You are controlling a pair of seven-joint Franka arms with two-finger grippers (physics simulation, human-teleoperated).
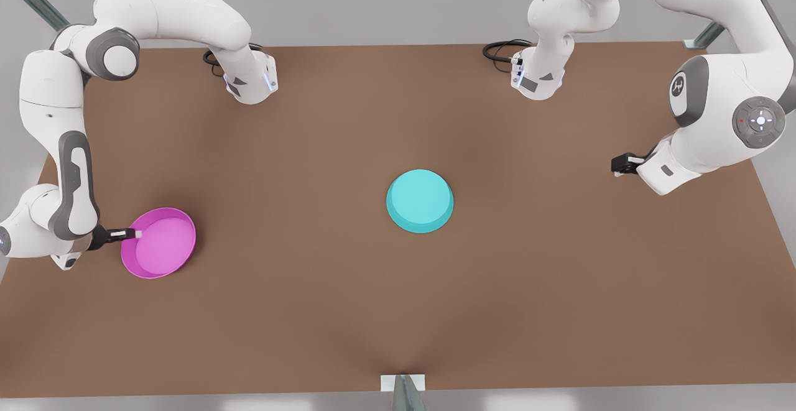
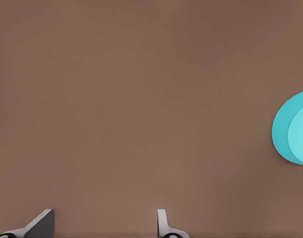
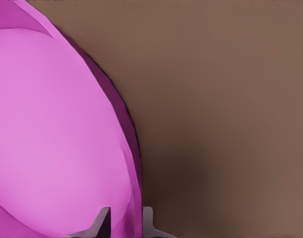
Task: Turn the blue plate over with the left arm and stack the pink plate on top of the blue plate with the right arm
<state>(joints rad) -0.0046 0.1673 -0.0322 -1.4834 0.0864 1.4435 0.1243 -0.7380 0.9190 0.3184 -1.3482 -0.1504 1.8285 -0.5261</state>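
Turquoise round plastic plate (image 1: 420,201) lies rim-down at frame centre on the brown bench (image 1: 398,311). Lower left, the right hand (image 1: 132,234) pinches the magenta plate's (image 1: 158,243) rim; lifting seems next. Left hand (image 1: 622,163) waits open, right.

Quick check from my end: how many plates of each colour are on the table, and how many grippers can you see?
Pink plate: 1, rim between the right gripper's fingers
Blue plate: 1, upside down, mid-table
Grippers: 2, the left gripper waits open, away from the blue plate
Total: 4
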